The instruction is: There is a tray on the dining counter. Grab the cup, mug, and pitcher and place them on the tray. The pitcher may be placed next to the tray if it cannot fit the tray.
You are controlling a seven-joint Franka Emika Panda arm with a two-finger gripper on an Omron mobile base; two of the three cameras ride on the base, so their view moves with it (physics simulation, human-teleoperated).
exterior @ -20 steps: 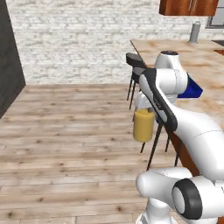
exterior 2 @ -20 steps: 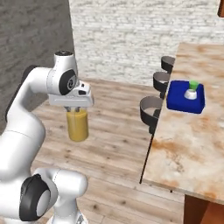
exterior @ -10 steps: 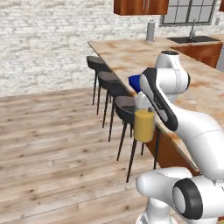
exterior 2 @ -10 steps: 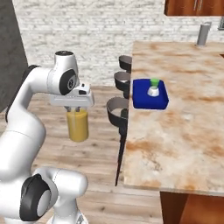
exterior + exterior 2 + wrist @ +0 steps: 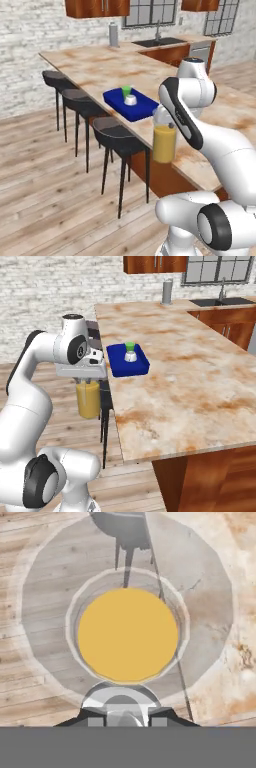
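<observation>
We held the pitcher [image 5: 88,400] of orange liquid clamped in our gripper [image 5: 89,377], hanging upright above the wooden floor just beside the dining counter [image 5: 200,381]. The green cup [image 5: 130,346] and white mug [image 5: 131,356] stood on the blue tray [image 5: 117,364].
</observation>
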